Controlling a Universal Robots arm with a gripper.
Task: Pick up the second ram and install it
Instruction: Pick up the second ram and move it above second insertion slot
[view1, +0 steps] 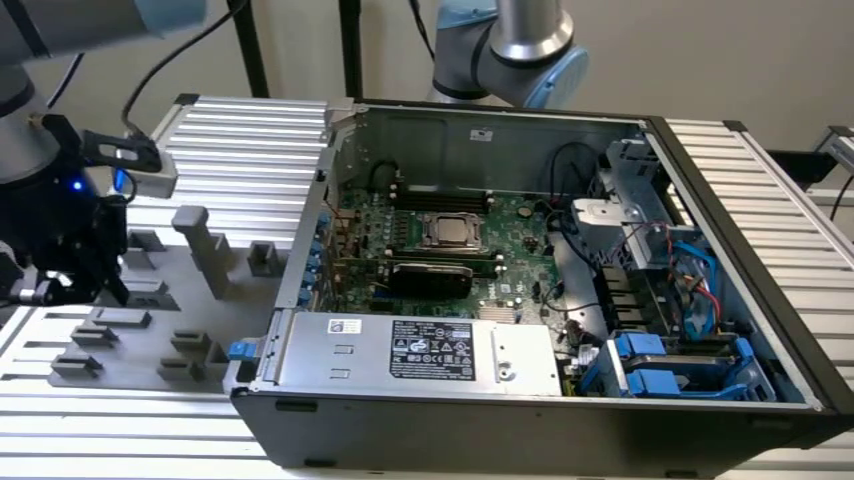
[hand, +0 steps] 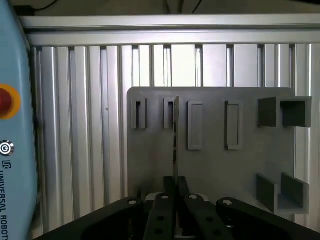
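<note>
1. The claw (hand: 176, 184) is hanging over a grey fixture plate (hand: 215, 165), its fingers clamping together on the second ram (hand: 176, 135). The ram is a very thin stick, seen edge-on, reaching straight out from the fingertips.
2. The claw is pinching the flat faces, probably to keep the stick square. I cannot tell whether the far end is clear of the plate.
3. Beneath the claw, the matte plastic plate is showing rectangular slots (hand: 195, 125), likely for holding sticks on edge. It is lying on a ribbed, shiny aluminium table (hand: 80, 125).
4. Well away from the claw, toward the exterior view's right, an open black metal computer case (view1: 534, 430) is exposing its green motherboard (view1: 447, 205).
</note>
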